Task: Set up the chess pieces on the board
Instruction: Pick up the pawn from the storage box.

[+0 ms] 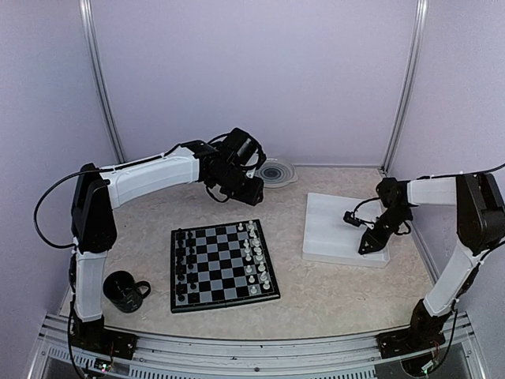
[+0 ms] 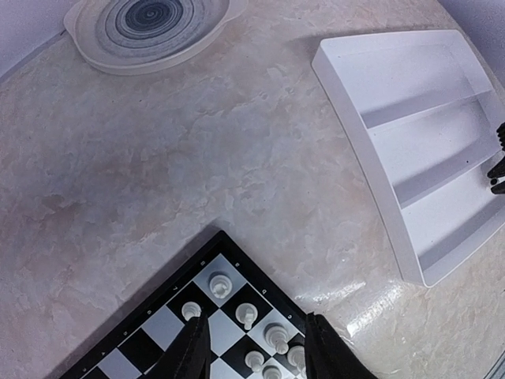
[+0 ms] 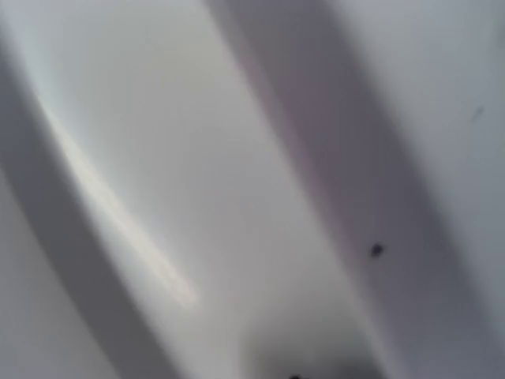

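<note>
The board lies mid-table, with black chess pieces in its left columns and white chess pieces in its right columns. My left gripper hovers above the board's far edge, near the white side. In the left wrist view it is open and empty, its fingers straddling several white pieces at the board's corner. My right gripper points down into the white compartment tray. The right wrist view shows only blurred white tray wall, with no fingers or piece visible.
A grey ringed plate sits at the back, also visible in the left wrist view. A black mug stands front left of the board. The tray has several long compartments. Metal posts stand at the back corners.
</note>
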